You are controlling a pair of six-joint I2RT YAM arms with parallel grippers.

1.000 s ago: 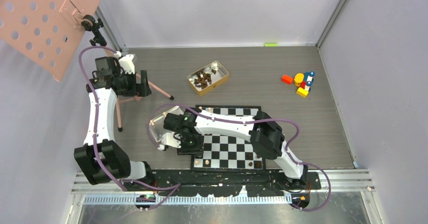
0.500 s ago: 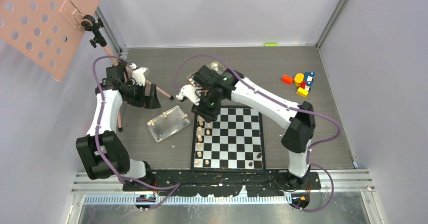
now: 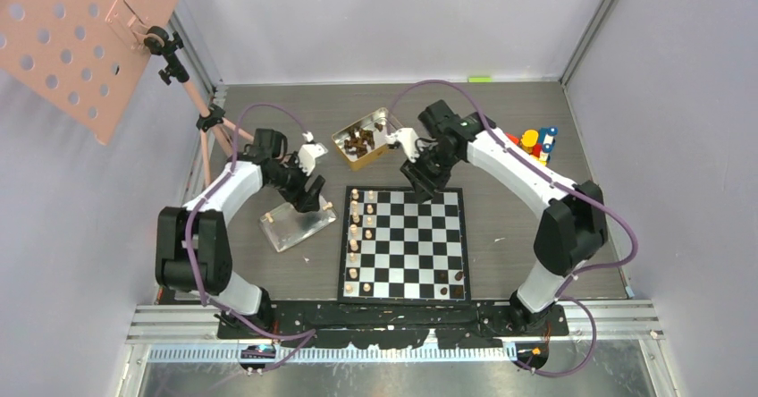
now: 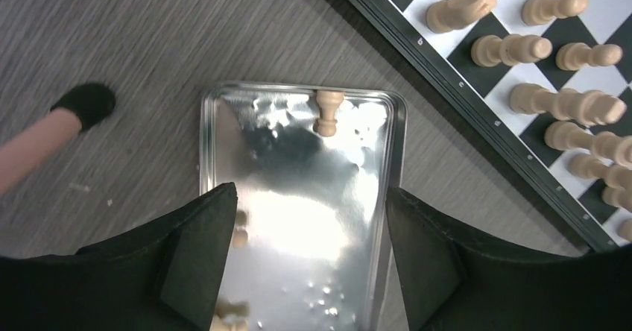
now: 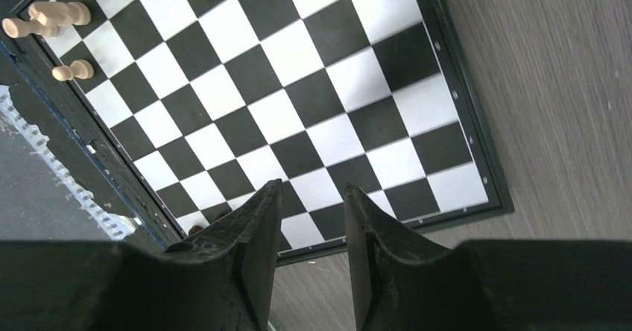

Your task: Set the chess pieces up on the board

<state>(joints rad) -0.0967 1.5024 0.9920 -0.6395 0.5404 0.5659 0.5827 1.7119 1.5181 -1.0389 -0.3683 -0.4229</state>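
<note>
Both arms relocated: left pincer (image 4: 307, 193) now spread above the metal tray (image 4: 209, 122), a pale pawn (image 4: 328, 111) lying at its far rim; right pincer (image 5: 313, 188) narrowly parted, empty, over the board (image 5: 276, 115); risk: the lying pawn may skid on slick tray when pinched.

Left wrist view: one finger (image 4: 197, 256) of my left gripper (image 4: 309, 193) covers parts of two pale pieces (image 4: 238, 235) in the tray (image 4: 401, 144); the board (image 4: 454, 92) runs off-frame. From above, the tin's (image 3: 338, 139) contents are dark brown chess pieces.
</note>
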